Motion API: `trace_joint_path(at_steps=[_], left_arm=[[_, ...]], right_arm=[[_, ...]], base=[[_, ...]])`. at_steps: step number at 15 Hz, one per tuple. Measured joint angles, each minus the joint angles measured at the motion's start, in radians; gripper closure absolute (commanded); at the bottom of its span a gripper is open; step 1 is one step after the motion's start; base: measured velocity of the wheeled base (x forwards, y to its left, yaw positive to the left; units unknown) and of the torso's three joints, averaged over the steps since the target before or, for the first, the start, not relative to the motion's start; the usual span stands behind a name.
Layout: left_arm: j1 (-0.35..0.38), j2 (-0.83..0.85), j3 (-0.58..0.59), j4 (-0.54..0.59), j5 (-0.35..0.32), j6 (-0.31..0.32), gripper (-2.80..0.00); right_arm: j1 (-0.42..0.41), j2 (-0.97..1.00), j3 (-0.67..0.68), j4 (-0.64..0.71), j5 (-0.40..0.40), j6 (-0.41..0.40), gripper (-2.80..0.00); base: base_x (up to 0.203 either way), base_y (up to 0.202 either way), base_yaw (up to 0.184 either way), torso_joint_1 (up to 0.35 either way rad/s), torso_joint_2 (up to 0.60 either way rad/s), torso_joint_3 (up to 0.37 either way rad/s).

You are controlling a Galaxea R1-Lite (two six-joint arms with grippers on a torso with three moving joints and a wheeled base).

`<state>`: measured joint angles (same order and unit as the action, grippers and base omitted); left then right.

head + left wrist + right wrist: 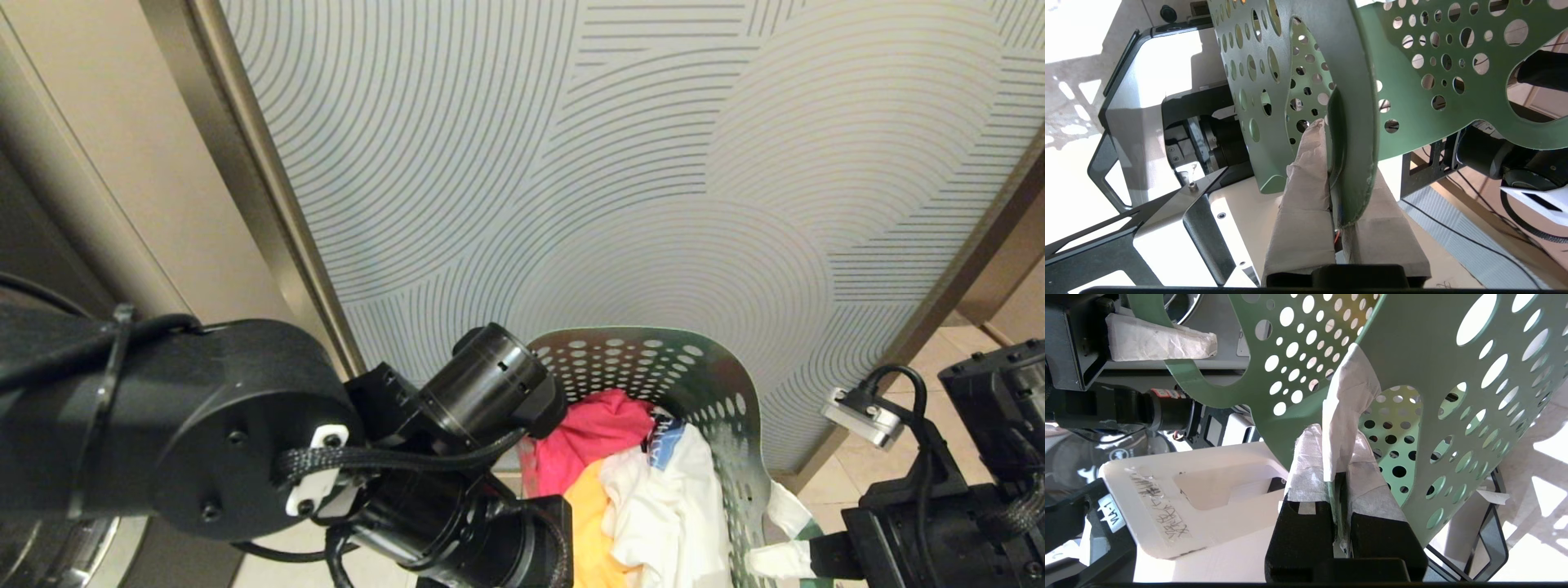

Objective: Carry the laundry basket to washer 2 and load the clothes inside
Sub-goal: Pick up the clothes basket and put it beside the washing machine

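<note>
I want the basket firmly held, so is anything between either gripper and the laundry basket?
Nothing visible. The left gripper is shut on one loop handle of the laundry basket, and the right gripper is shut on the other. The clothes lie inside.

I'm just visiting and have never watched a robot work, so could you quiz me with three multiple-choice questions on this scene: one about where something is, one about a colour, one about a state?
1. Where are the clothes?
A. in the laundry basket
B. on the floor
C. inside a washer

2. What colour is the garment nearest the left arm?
A. black
B. red-pink
C. purple

3. How do the left tool and right tool stand?
A. both wide open
B. one open, one shut
C. both shut on the basket's handles

Answers:
1 A, the garments are piled between the perforated green walls.
2 B, the red-pink garment lies there.
3 C, each wrist view shows taped fingers clamped on green plastic.
</note>
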<state>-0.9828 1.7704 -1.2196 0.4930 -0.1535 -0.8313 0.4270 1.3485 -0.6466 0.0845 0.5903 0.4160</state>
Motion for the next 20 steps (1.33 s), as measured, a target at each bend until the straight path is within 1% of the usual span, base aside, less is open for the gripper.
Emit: trace_joint_path(at_steps=[15, 20], left_arm=[[-0.003, 0.004, 0.000, 0.000, -0.001, 0.000, 0.00], [-0.004, 0.008, 0.000, -0.003, 0.002, -0.001, 0.00]], right_arm=[[-0.001, -0.001, 0.029, -0.012, 0.000, -0.002, 0.00], [-0.001, -0.001, 0.033, -0.012, -0.005, -0.002, 0.00]], base=[[0.000, 0.000, 0.000, 0.001, 0.00, 0.204], [0.000, 0.000, 0.000, 0.002, 0.00, 0.058]])
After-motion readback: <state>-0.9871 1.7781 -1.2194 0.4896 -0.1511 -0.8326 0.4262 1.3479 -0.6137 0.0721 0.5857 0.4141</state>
